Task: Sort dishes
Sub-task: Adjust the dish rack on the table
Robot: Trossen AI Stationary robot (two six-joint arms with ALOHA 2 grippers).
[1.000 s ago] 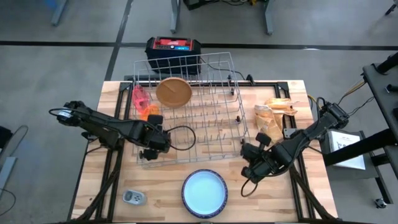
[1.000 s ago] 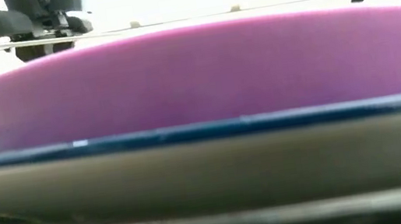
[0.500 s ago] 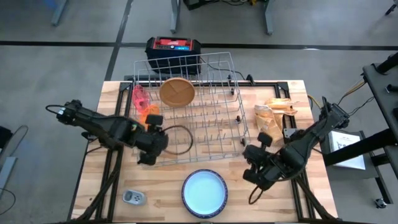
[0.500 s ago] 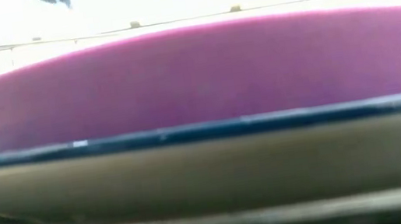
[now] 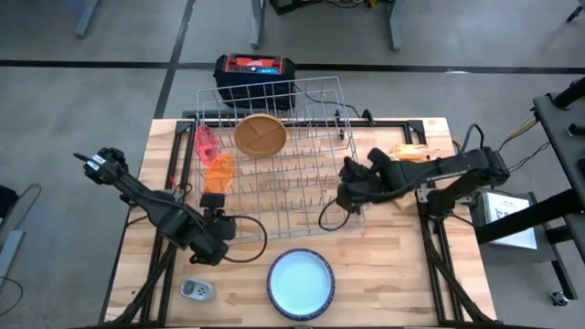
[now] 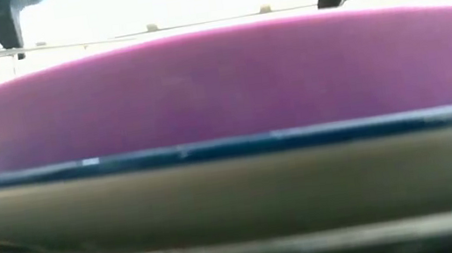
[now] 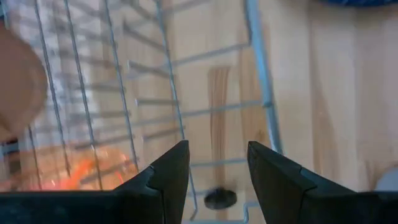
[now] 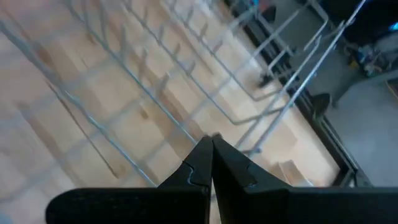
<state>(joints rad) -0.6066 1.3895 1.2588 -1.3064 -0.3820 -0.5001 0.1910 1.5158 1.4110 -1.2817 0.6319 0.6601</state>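
Dishes partly sorted: brown plate (image 5: 260, 134) and orange cup (image 5: 219, 170) in rack (image 5: 302, 196), blue plate (image 5: 301, 282) left on table, left gripper (image 5: 203, 250) spread empty, right gripper (image 5: 348, 194) pressed together.

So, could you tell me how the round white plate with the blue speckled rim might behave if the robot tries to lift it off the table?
The round white plate with the blue speckled rim lies flat on the wooden table, so its edge probably offers little to pinch. It looks like stiff, smooth plastic: likely light, holding its shape, but possibly slippery. Pushed, it would probably slide rather than tip.
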